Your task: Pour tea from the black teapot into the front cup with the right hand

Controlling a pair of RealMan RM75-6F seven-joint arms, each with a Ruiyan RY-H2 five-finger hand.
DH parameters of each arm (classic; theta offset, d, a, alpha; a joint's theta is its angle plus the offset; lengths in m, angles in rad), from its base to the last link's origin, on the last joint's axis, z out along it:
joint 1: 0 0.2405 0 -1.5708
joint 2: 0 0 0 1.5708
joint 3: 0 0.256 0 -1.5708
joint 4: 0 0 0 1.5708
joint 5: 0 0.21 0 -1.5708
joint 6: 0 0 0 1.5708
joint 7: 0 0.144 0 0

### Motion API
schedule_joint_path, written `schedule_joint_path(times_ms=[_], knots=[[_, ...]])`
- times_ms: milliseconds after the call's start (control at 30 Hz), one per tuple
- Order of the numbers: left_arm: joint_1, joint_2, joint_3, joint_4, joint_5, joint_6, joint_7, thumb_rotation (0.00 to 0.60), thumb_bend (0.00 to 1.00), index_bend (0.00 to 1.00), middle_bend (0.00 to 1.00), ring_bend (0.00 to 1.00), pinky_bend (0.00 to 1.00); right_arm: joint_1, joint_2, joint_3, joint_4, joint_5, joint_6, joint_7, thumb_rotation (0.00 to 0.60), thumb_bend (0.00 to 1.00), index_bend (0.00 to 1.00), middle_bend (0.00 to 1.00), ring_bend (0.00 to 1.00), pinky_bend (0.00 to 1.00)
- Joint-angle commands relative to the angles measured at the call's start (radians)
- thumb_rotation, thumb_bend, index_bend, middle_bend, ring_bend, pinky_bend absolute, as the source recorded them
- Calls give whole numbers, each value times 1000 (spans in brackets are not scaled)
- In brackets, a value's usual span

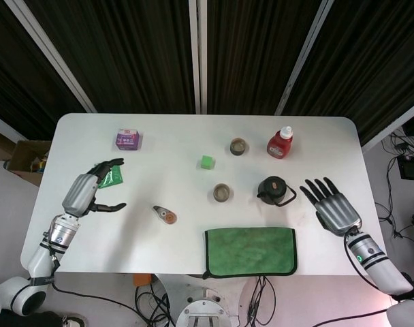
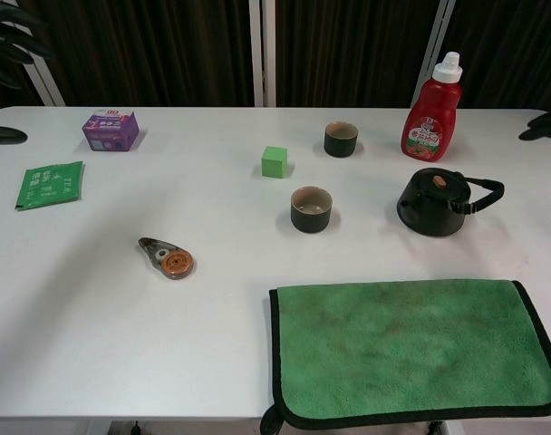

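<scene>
Right now the right hand [image 1: 335, 206] hovers above the table [image 1: 180, 143], fingers [image 1: 321, 189] spread apart and holding nothing; the black teapot [image 1: 273, 190] stands just beyond their tips, its handle turned toward them, apart. Farther past the teapot sits the front cup [image 1: 222, 193]. The left hand [image 1: 91, 187] hovers with fingers curved but apart, empty, above a green packet [image 1: 114, 178]. From the chest view only dark fingertips [image 2: 546, 127] show at the frame edges

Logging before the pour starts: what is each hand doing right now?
Left hand: open, holding nothing.
Right hand: open, fingers spread, beside the black teapot, not touching it.
</scene>
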Motion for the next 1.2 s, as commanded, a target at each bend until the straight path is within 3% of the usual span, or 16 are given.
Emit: schedule_joint_path(times_ms=[33,200,433,900,1200], knots=[[-2,-2,4,5,4,-1,10,600,109,123,185,173,260,51,31,-14,-38,76,-82,-100,600,614,0,55,0,0],[-1,-6,3,11,-2,2,19,600,109,123,185,173,260,71,-25,-8,-7,91,-80,-157,600,613,0,58,0,0],[2,-14,8,30,-5,3,11,600,111,127,185,173,260,68,-145,-1,112,23,-19,-93,600,575,0,3,0,0],[2,-23,10,62,-13,-3,-8,600,113,133,185,173,260,112,-289,21,263,16,-25,-96,600,288,0,0,0,0],[3,-22,10,67,-9,0,-47,600,114,133,185,173,260,149,-339,36,306,38,-54,-137,600,298,0,0,0,0]])
